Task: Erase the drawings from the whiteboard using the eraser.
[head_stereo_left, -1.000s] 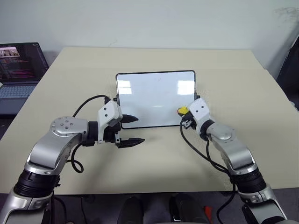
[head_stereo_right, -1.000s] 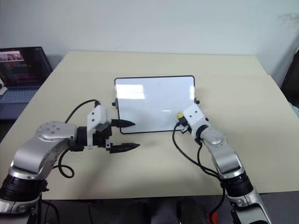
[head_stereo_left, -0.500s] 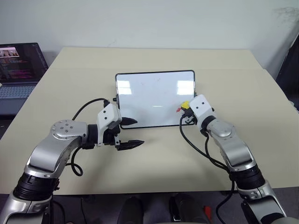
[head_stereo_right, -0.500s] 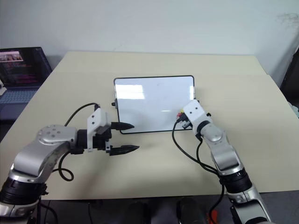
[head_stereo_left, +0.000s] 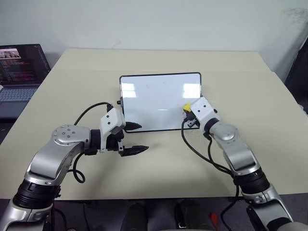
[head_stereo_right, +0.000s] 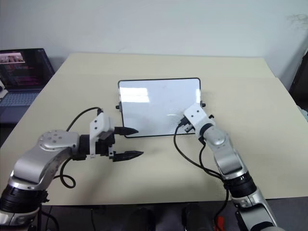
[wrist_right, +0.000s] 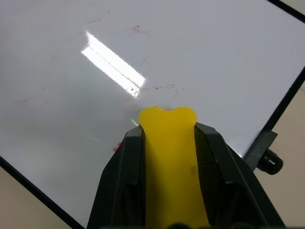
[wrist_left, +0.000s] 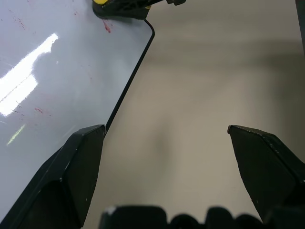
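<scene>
The whiteboard [head_stereo_left: 154, 98] lies flat in the middle of the table, its black frame's near edge by my left gripper. My right gripper [wrist_right: 167, 133] is shut on the yellow eraser [wrist_right: 169, 162], which rests on the board near its right near corner [head_stereo_left: 186, 108]. Of the drawings, a small red mark [wrist_left: 106, 26] sits beside the eraser, with faint red specks [wrist_right: 139, 30] farther across the board. My left gripper [head_stereo_left: 143, 136] hovers open at the board's left near corner, one fingertip [wrist_left: 90, 138] over the frame, with nothing between the fingers.
An open laptop [head_stereo_left: 21, 72] stands off the table's left side. The beige table [head_stereo_left: 159, 168] has bare room in front of the board and to its right. A dark object [head_stereo_left: 299, 72] stands past the right edge.
My right gripper has slid the eraser a little farther up the board from its near right corner. The left gripper has stayed in place and open.
</scene>
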